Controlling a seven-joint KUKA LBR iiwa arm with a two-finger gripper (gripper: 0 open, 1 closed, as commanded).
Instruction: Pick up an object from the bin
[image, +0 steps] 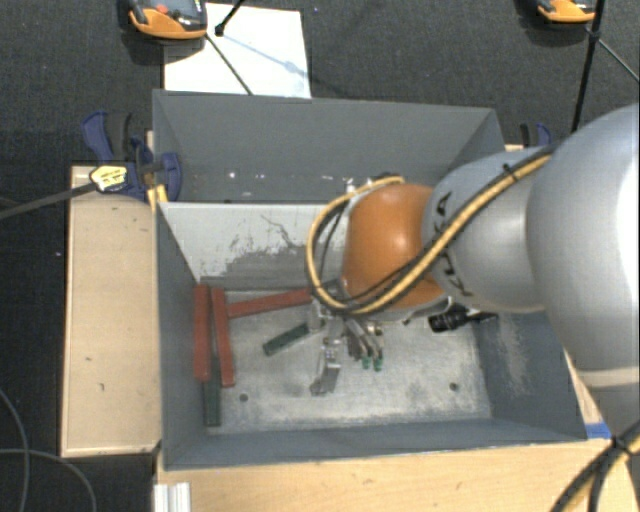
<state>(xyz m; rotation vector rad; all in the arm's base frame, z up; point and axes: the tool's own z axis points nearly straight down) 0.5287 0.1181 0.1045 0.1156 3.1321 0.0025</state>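
There the gripper (347, 366) hung low over the middle of the grey bin (470, 405), fingers spread with nothing between them, a dark green bar (285, 340) lying just beside it, red bars (203, 330) farther off.

Within the bin (440, 388) I found two long bars (203, 335) side by side along the left wall, a third bar (268, 301) running right from their far ends. A short stick (286, 340) lay tilted just left of my gripper (335, 365), another stick (211, 407) in the near left corner.
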